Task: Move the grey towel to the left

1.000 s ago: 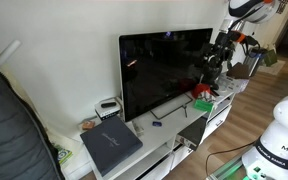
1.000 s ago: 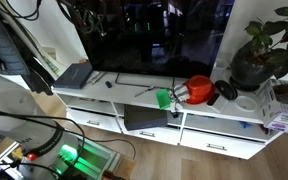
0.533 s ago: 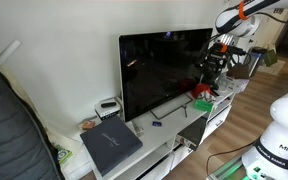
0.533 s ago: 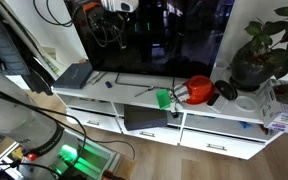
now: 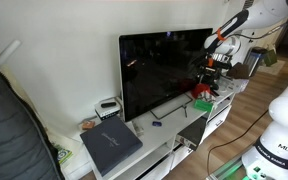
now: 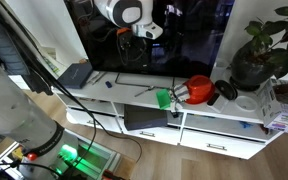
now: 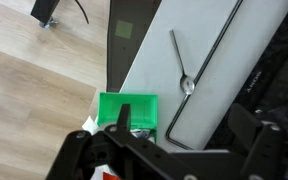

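The grey towel (image 5: 111, 146) lies folded flat on one end of the white TV stand (image 5: 154, 130); it also shows in an exterior view (image 6: 74, 74). It is out of the wrist view. My gripper (image 5: 213, 68) hangs in the air in front of the TV, far from the towel, toward the other end of the stand. In an exterior view it shows against the dark screen (image 6: 152, 32). In the wrist view the gripper (image 7: 189, 122) is open and empty, above a green box (image 7: 134, 112) and the stand's top.
A big black TV (image 5: 164, 65) fills the stand's middle. A red pot (image 6: 199, 88), the green box (image 6: 164, 98), a black mug (image 6: 226, 92) and a potted plant (image 6: 259, 50) stand near the gripper's end. A spoon (image 7: 185, 82) lies on the top. A white device (image 5: 108, 106) sits behind the towel.
The arm has swung down and in front of the TV, coming further into an exterior view. The towel has not moved.
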`<control>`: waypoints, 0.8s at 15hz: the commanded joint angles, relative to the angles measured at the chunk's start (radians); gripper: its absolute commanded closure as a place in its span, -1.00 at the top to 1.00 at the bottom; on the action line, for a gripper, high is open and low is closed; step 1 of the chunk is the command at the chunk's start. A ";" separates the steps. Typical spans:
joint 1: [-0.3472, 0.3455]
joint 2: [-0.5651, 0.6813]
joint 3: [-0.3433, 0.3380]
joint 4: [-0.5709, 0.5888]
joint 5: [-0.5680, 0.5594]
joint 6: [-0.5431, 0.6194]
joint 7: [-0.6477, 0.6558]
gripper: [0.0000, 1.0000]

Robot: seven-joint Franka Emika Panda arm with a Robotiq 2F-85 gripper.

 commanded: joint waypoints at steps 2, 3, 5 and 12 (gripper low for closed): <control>-0.019 0.146 -0.023 0.079 0.089 0.102 -0.021 1.00; -0.024 0.168 -0.025 0.085 0.106 0.123 -0.027 1.00; -0.048 0.212 -0.021 0.098 0.158 0.132 -0.068 1.00; -0.047 0.224 -0.030 0.091 0.159 0.124 -0.072 1.00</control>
